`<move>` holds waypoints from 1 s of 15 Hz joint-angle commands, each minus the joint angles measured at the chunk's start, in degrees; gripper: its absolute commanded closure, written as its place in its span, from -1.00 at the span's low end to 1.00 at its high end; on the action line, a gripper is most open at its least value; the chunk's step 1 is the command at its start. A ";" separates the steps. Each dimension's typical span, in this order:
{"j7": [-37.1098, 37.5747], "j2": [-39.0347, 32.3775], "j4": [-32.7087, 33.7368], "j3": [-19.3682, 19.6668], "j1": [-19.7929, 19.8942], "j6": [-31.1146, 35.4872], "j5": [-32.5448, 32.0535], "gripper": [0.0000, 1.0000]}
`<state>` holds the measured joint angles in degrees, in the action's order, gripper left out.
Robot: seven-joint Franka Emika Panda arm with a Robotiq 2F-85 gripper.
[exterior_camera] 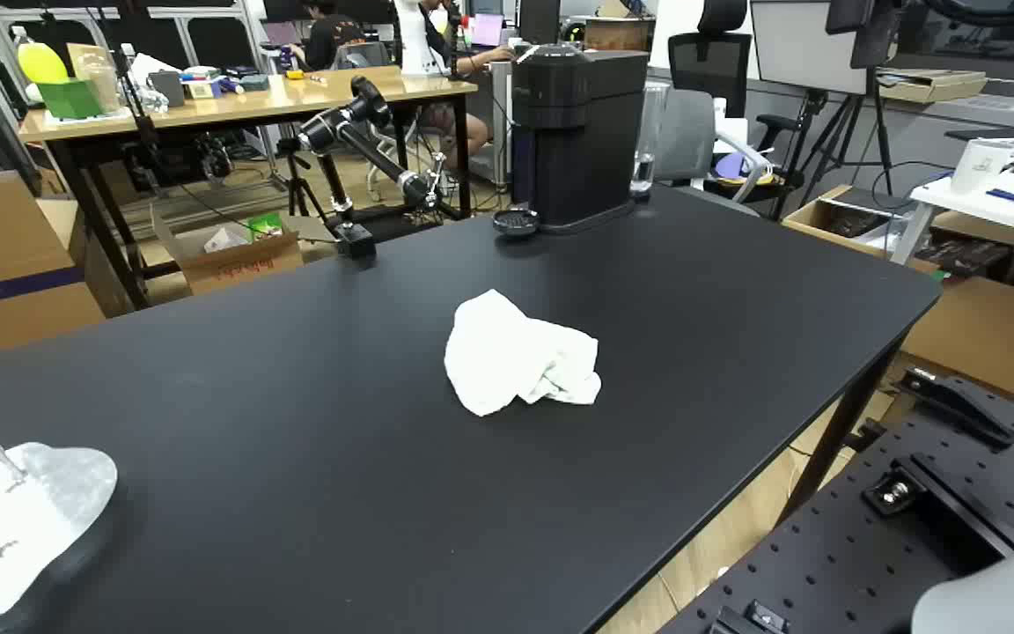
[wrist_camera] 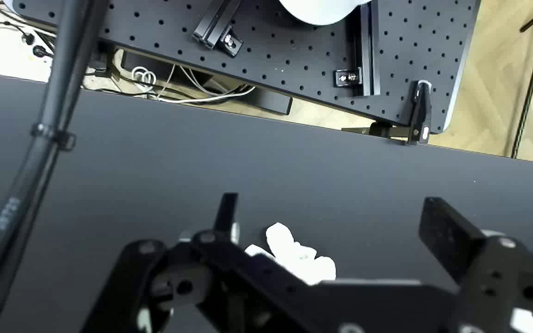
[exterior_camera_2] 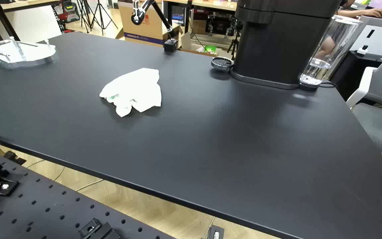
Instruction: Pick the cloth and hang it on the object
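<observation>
The white cloth (exterior_camera: 507,357) lies crumpled on the black table (exterior_camera: 313,493). It also shows in an exterior view (exterior_camera_2: 134,89) and, partly hidden behind the gripper body, in the wrist view (wrist_camera: 299,259). My gripper (wrist_camera: 331,212) is open and empty, with its two fingers wide apart above the table. The cloth lies below it, toward the left finger; the gap in height is large. The gripper is at the top edge of one exterior view and outside the other. A pale board with upright metal pegs (exterior_camera: 76,475) lies at the table's end; it also shows in an exterior view (exterior_camera_2: 33,53). Which object the task means is unclear.
A black coffee machine (exterior_camera_2: 277,46) with a clear tank (exterior_camera_2: 323,56) stands at the table's far side. A black jointed arm (exterior_camera: 375,154) is clamped to the far edge. The perforated base plate (wrist_camera: 266,46) borders the near edge. Cables (wrist_camera: 49,134) cross the wrist view's left.
</observation>
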<state>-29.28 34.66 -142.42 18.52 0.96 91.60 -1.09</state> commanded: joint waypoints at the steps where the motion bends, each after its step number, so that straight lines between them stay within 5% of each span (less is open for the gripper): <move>1: -0.54 -0.26 0.11 -0.99 1.16 -0.07 0.47 -1.00; 12: -0.56 -0.22 0.12 -0.99 1.16 -0.06 0.47 -1.00; 15: -0.09 -3.67 -1.10 -1.70 0.79 5.42 -0.54 -1.00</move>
<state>-29.34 34.25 -142.71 18.25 1.03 92.95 -1.09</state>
